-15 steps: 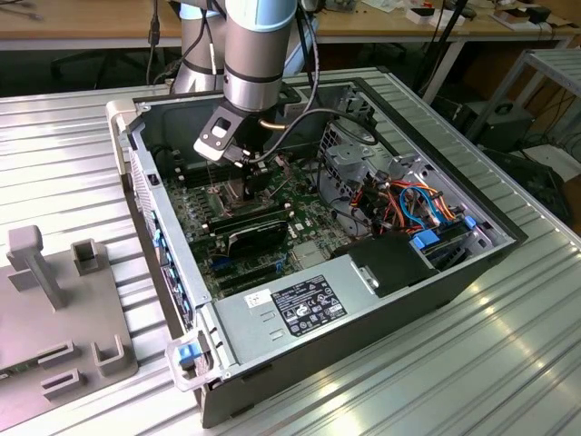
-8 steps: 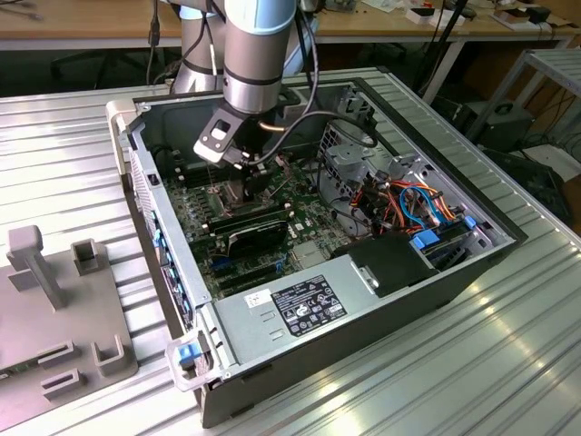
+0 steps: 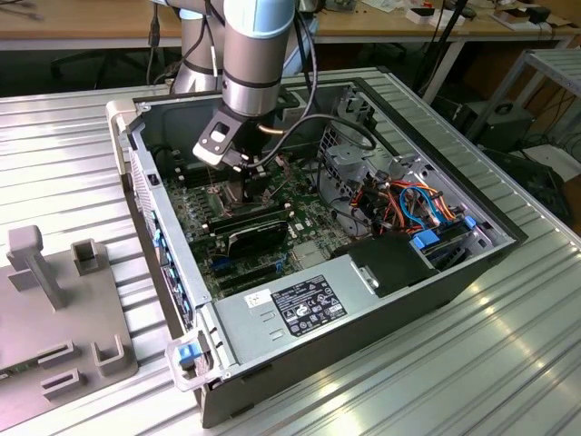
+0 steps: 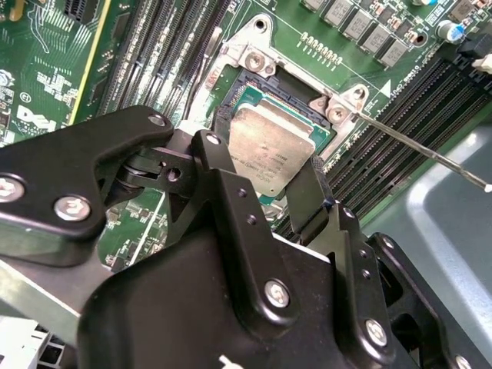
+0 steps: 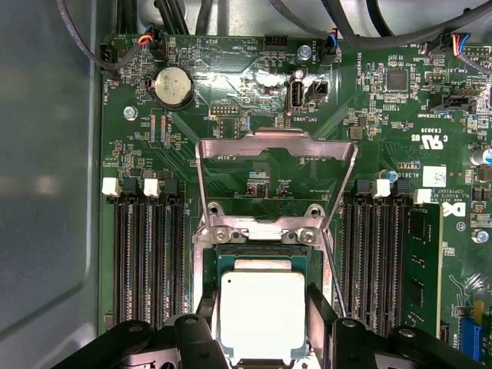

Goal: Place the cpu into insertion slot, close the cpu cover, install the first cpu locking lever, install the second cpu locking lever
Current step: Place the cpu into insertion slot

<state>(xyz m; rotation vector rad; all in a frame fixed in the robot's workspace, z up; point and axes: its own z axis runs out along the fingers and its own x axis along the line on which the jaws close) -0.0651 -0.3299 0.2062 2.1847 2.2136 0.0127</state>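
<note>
Second wrist view puts us right behind the gripper (image 4: 268,151), whose two black fingers (image 4: 317,181) pinch the cpu (image 4: 265,138) by opposite edges. Between those fingers the silvery chip lies flat within the insertion slot (image 5: 261,255); we cannot tell whether it is fully seated. Just past the fingertips, in the first wrist view, the cpu cover (image 5: 277,144) stands swung up on its hinge, and we see green board through its cut-out middle. From a slot corner beside the gripper, a cpu locking lever (image 4: 419,147) sticks out free as a thin metal rod. Long black memory slots (image 5: 146,254) run along both sides of the gripper. Farther beyond it we see a coin cell battery (image 5: 173,84) on the motherboard (image 5: 384,146). In the exterior view the arm (image 3: 259,54) reaches down into the open computer case (image 3: 481,259), which lies on a ribbed metal surface (image 3: 508,363). The power supply (image 3: 309,304) sits inside the case, well apart from the gripper.
</note>
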